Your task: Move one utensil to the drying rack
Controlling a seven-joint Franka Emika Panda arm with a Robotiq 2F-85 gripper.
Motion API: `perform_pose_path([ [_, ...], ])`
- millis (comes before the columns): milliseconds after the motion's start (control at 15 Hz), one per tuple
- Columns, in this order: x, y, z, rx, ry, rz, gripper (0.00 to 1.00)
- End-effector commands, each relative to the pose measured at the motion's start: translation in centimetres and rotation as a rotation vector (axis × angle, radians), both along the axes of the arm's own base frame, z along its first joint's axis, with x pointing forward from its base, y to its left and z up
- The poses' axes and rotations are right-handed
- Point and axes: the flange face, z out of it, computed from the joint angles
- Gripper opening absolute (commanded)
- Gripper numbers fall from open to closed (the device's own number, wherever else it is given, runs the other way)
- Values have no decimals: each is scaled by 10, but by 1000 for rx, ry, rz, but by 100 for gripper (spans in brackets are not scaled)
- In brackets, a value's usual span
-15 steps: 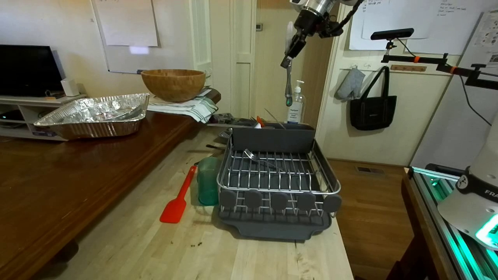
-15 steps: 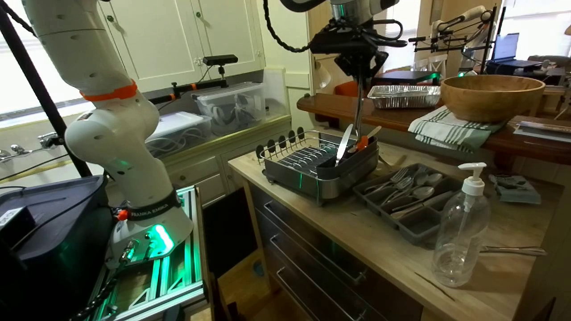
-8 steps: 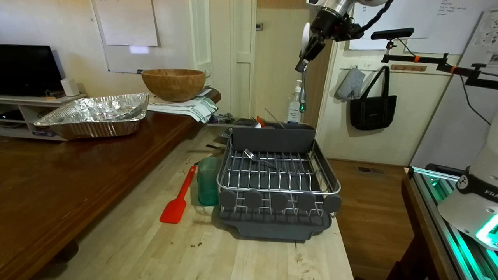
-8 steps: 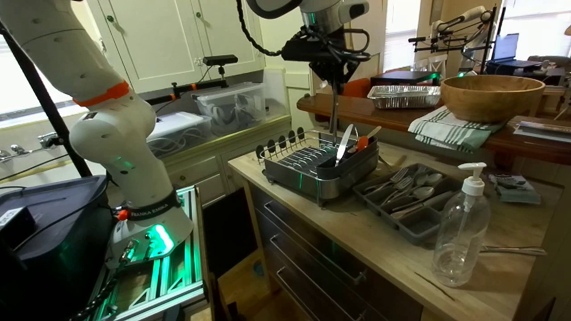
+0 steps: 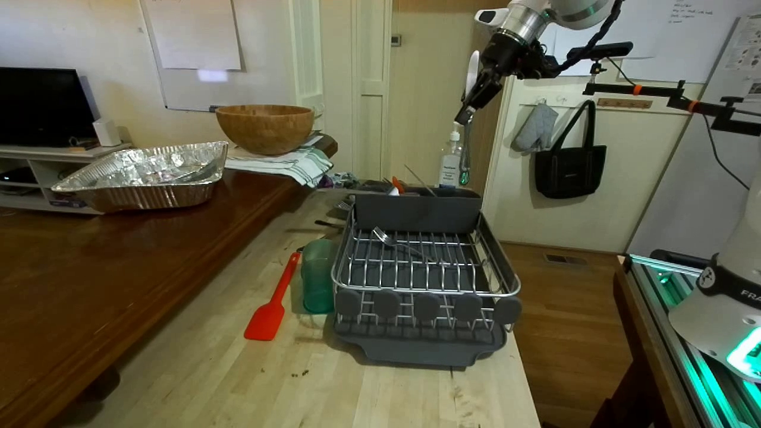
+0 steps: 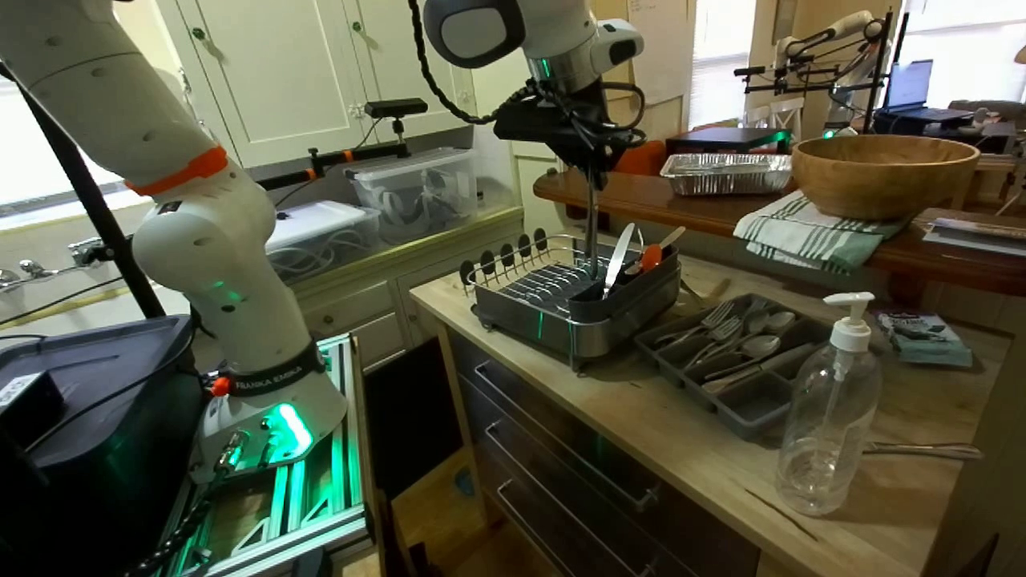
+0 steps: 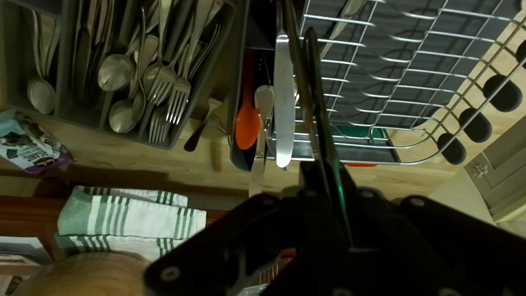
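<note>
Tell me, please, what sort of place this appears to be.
Most likely a kitchen used for robot work: a drying rack and a cutlery tray share a wooden counter, with a robot arm mounted beside it.

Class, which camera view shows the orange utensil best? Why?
The wrist view: the orange utensil shows its rounded head and part of its handle. Both exterior views show just a small orange patch of it at the drying rack.

Kitchen, partly robot lab, cream panelled cupboards [image 6: 304,76], grey plastic cutlery tray [image 6: 757,398], silver-and-grey wire dish rack [image 5: 422,349], round brown wooden bowl [image 6: 886,180], white jointed robot arm [image 6: 207,240] (another arm [image 6: 842,26] in the far background)
</note>
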Motion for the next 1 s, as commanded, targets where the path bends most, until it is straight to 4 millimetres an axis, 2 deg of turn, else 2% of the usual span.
perform_pose_path([
  [0, 7, 7, -18, 21, -19, 11, 3],
  [200, 15, 10, -30, 17, -12, 8, 3],
  [600, 30, 1, -50, 6, -9, -44, 3],
  [933, 44, 2, -76, -8, 43, -53, 3],
])
